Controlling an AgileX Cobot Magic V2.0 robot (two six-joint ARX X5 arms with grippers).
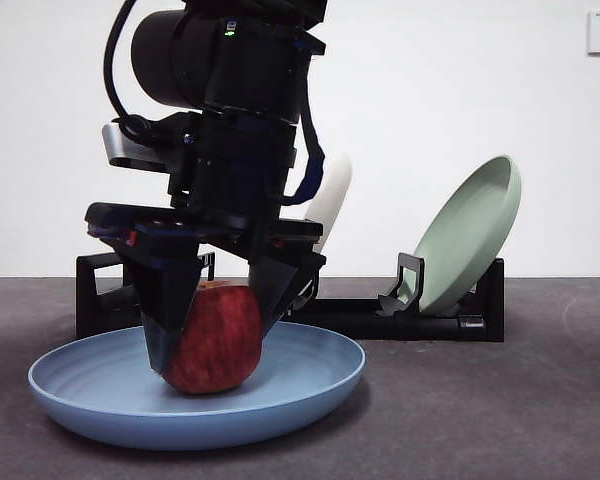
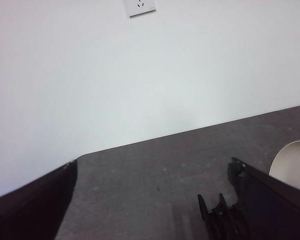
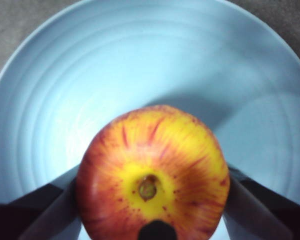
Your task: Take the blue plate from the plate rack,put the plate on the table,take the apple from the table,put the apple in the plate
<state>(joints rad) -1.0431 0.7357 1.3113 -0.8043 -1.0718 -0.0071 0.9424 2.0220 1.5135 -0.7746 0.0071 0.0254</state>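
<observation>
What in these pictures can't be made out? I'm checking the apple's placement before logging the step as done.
- Front view: the apple's placement is clear; it rests on the blue plate.
- Front view: most of the cream-white plate and the plate rack's left part, behind the right gripper.
- Right wrist view: the jaw tips, covered by the apple.
- Left wrist view: the left gripper's jaw tips, blurred.

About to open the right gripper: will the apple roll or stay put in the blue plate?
Probably stays: the apple looks blocky, already low in the blue plate, whose raised rim should catch any roll. The right gripper clamps its sides; its smooth skin may slip slightly on release.
</observation>
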